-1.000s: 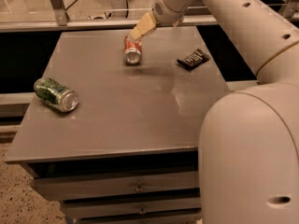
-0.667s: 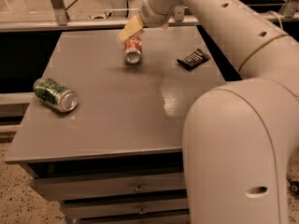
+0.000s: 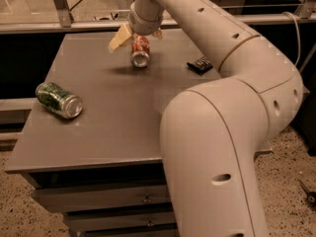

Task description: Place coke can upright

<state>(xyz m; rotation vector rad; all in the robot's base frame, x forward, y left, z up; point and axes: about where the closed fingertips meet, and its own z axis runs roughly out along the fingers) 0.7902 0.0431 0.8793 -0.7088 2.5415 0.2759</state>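
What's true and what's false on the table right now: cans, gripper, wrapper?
1. The coke can lies on its side. True.
2. The gripper hovers over the green can. False: it is open at the coke can, toward the table's far edge.
3. The green can stands upright. False: it lies on its side near the left edge.
4. The wrapper lies apart from both cans. True.

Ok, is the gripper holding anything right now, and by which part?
Nothing gripped yet: the gripper sits open over the far end of the lying coke can.
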